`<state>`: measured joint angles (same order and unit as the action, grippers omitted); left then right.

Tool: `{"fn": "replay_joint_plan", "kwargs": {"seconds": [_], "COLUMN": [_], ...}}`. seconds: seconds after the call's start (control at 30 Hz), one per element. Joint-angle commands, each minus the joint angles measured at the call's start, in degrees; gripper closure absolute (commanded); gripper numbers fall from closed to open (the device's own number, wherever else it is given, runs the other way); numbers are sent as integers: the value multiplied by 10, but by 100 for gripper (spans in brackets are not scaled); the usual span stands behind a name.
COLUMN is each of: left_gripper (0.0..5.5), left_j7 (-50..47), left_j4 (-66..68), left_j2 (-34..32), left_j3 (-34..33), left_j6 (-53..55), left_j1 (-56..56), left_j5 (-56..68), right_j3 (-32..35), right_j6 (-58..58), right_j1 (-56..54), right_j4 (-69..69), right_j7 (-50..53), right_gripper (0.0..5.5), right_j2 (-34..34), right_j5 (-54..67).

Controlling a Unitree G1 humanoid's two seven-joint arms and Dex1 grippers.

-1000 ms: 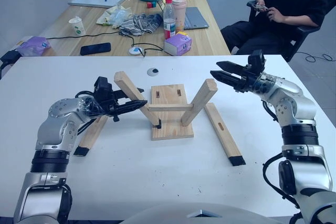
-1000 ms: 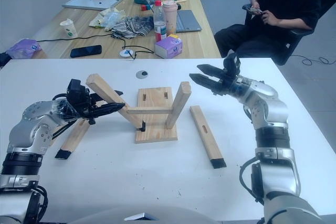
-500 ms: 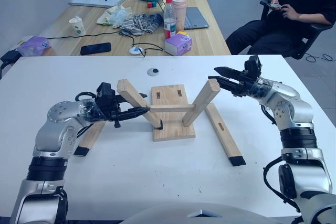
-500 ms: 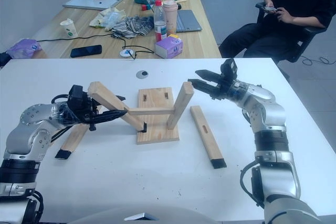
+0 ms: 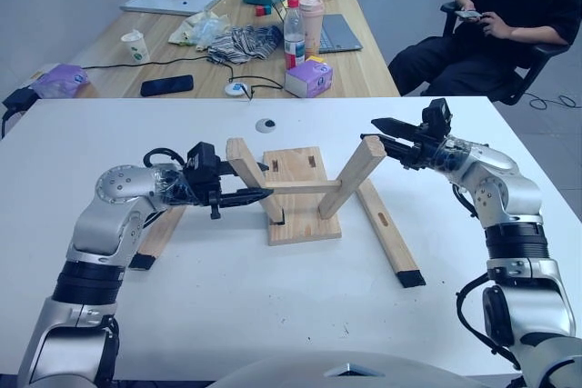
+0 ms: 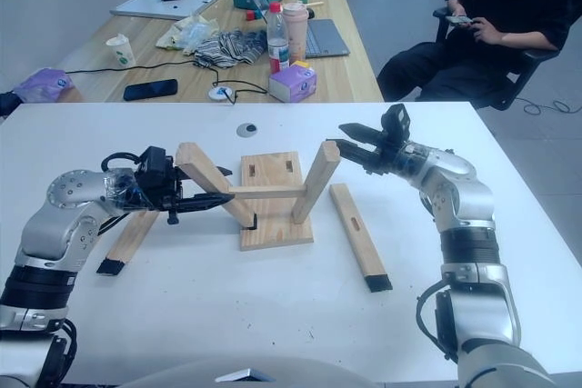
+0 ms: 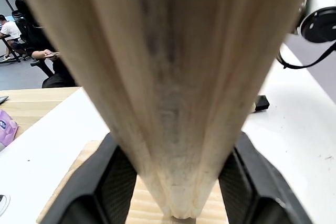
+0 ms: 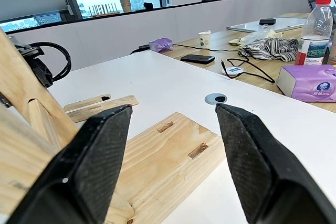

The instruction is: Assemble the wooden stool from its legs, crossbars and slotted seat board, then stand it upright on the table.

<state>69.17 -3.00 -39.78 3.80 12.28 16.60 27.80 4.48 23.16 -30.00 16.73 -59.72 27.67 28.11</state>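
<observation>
Stool frame (image 5: 296, 186) steadied on seat board (image 5: 305, 222).
One leg (image 5: 250, 170) is clamped by the left tool (image 5: 255, 195); right tool (image 5: 389, 134) is held open.

Up close, the blurred leg (image 7: 173, 77) hides most of the seat board (image 7: 68, 184) behind it.

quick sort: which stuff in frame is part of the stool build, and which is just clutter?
Stool build:
- leg frame, held by the left pincer
- seat board
- left loose leg
- right loose leg
- right pincer, open by the frame's top

Clutter on the far table:
- phone
- paper cup
- bottle
- tissue box
- laptop
- cloth
</observation>
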Motion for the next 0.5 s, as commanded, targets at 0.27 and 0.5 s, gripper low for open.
{"fn": "replay_joint_plan", "kwargs": {"seconds": [0.27, 0.5], "left_gripper": [346, 346], "left_j7": [-34, 27], "left_j4": [-19, 2], "left_j2": [-55, -109], "left_j3": [133, 252], "left_j6": [100, 186], "left_j1": [8, -5], "left_j5": [-131, -144], "right_j3": [-5, -9], "right_j6": [-4, -4], "right_j1": [18, 26], "right_j4": [-22, -26], "right_j7": [14, 21], "right_gripper": [255, 255], "right_j2": [-7, -8], "right_j5": [-7, -10]}}
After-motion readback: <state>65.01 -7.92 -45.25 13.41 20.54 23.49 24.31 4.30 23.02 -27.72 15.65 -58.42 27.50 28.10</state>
